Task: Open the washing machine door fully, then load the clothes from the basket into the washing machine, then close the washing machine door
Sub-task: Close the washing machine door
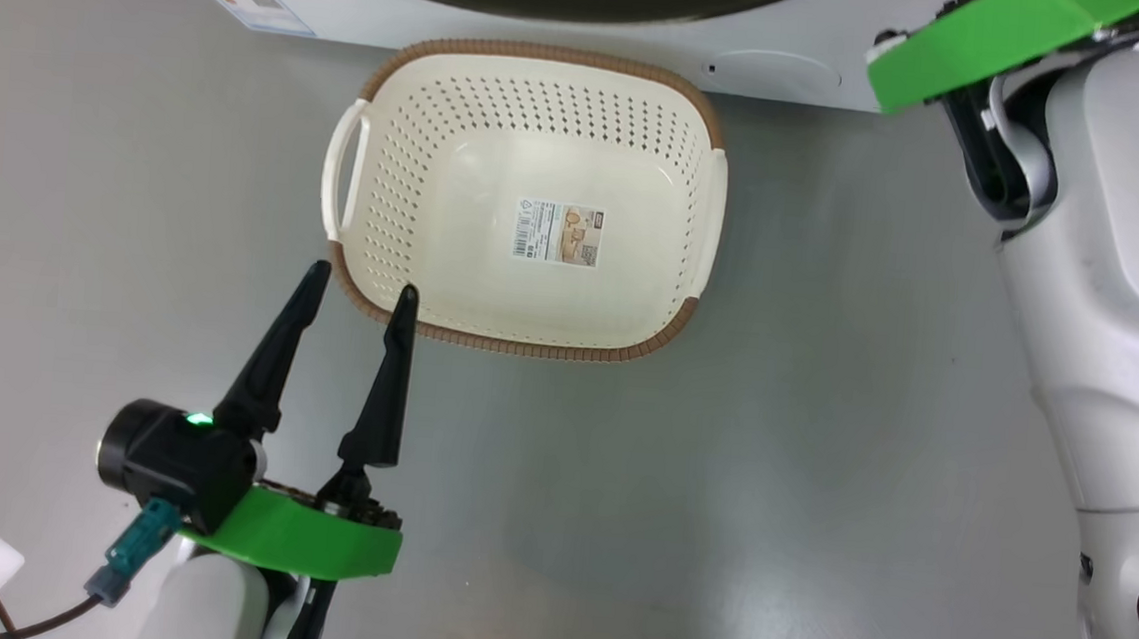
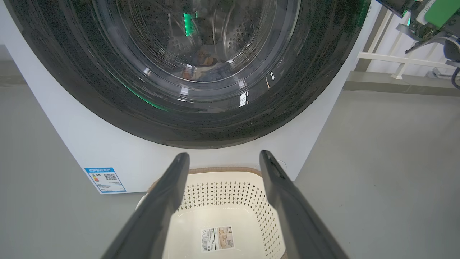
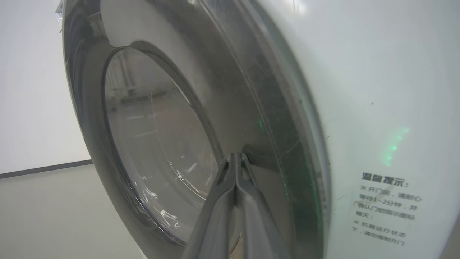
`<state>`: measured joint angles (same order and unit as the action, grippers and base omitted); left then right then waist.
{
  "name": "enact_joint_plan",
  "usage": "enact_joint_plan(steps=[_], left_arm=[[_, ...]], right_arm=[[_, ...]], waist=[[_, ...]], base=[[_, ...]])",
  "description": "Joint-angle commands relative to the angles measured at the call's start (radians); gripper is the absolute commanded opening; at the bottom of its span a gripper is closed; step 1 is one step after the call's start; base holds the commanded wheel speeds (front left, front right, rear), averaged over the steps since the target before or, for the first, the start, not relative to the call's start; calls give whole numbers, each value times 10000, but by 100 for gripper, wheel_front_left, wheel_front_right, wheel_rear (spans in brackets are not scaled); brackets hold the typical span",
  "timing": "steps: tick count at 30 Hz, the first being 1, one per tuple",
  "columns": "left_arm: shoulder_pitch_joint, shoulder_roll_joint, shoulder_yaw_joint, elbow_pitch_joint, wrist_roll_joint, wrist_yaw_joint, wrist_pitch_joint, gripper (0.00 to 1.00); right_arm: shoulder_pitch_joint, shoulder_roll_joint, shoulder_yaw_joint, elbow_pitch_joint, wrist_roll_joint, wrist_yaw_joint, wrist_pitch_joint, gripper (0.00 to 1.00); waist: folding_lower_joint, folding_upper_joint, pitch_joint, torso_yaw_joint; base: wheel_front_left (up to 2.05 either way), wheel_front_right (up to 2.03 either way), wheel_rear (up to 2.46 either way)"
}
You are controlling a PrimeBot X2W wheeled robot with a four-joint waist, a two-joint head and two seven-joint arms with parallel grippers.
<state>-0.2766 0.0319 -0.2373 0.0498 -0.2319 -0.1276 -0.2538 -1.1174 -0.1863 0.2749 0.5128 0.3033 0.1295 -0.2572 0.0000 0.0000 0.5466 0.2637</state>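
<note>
Step in hand looks like the closing: washing machine door (image 2: 201,126) seems flush to the washing machine (image 2: 107,151) front in my left wrist view. The basket (image 1: 422,129) is at upper centre of the head view, empty, label showing. A bluish-brown blur behind the glass is probably the clothes (image 2: 205,66), not sure. My right hand (image 3: 235,156) is clenched on nothing, tips at the black rim mid-frame, contact unclear. My left hand (image 1: 364,281) is spread wide at lower left, tips over the basket's near rim. Next move calls for a firm push on the rim to latch.
</note>
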Motion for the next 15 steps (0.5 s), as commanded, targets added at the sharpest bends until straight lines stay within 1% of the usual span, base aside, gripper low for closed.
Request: enact_joint_plan(steps=[1, 9, 15], left_arm=[[-144, 184, 273, -254, -27, -31, -80, 100], [-259, 184, 205, -230, -17, -31, -80, 100], [-149, 184, 345, -197, -8, -31, -80, 100]], right_arm=[[-260, 246, 33, -173, 37, 12, -45, 0], [-487, 305, -82, 19, 27, 12, -45, 0], [184, 403, 234, -272, 192, 12, -45, 0]], waist=[[0, 0, 84, -67], [0, 0, 32, -232], [0, 0, -318, -403]], base=[[0, 0, 0], [0, 0, 0], [0, 0, 0]])
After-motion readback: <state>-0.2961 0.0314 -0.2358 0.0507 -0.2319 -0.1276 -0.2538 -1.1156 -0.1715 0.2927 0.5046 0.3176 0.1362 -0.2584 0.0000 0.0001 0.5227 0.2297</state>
